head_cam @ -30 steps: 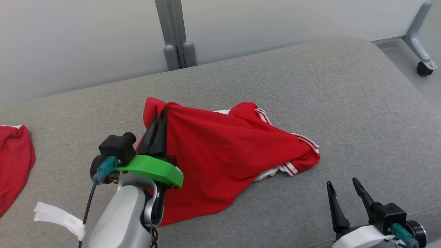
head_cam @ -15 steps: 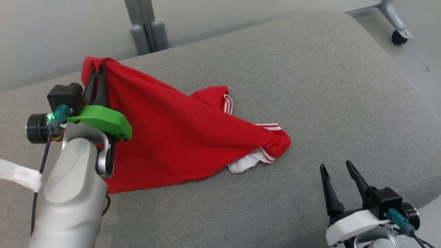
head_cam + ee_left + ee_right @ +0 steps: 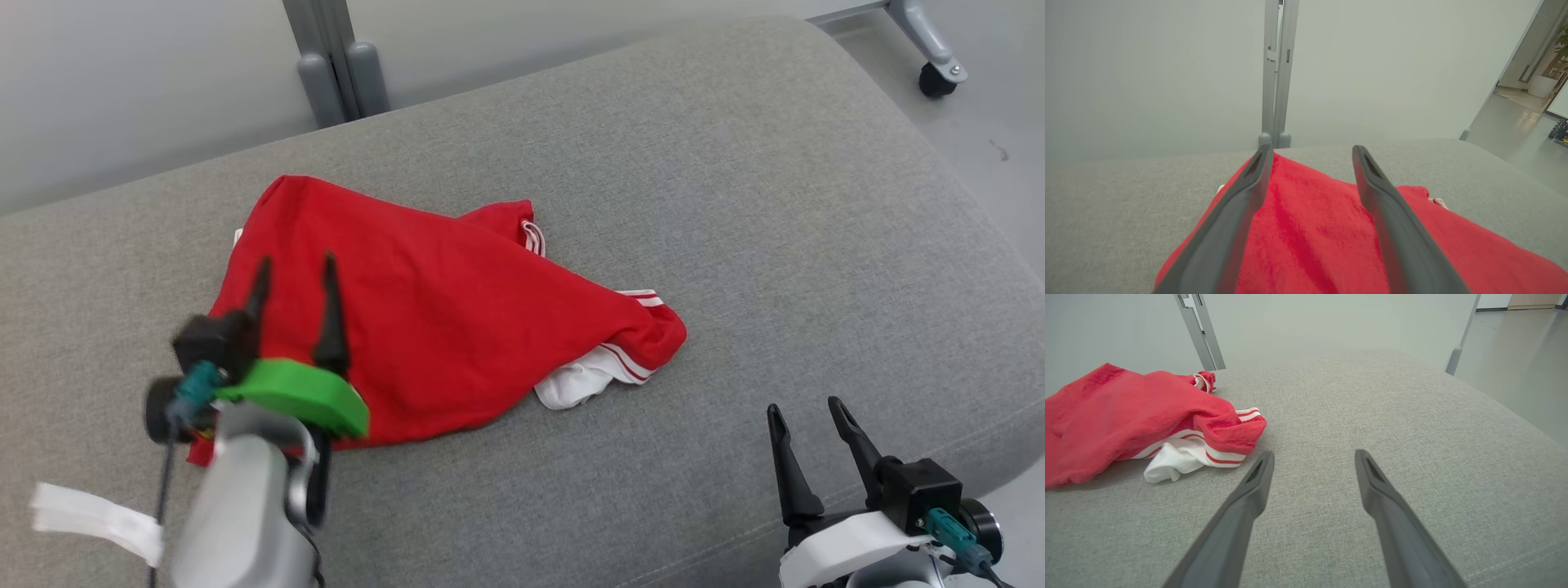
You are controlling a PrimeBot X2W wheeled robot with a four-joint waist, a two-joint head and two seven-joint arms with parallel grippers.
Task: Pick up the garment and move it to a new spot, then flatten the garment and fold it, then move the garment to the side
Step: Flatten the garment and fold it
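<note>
Lying in a loose, rumpled heap left of the middle of the grey cushion (image 3: 735,204), the red garment (image 3: 424,327) has its near right corner turned up, showing white lining (image 3: 575,384) and white stripes along the hem. Its far corner comes near the cushion's back edge; its left edge has bare grey cloth beside it.

Open room is widest to the right, where flat fabric runs to the cushion's rounded end. A narrower strip of bare fabric lies along the front, between the garment and the stitched front seam.

The left gripper (image 3: 295,263) hovers over the garment's left part with its fingers released, spread wide and holding nothing; the left wrist view has red cloth below and between them. A green mount (image 3: 298,392) sits behind those fingers, and a white strap (image 3: 90,518) hangs by the pale forearm. The right gripper (image 3: 803,407) waits over the front right of the cushion, well apart from the garment, fingers likewise spread and empty.

Behind the cushion stands a pale partition with a grey post (image 3: 326,57). At the far right, a grey leg on a black caster (image 3: 933,79) rests on the smooth grey floor.
</note>
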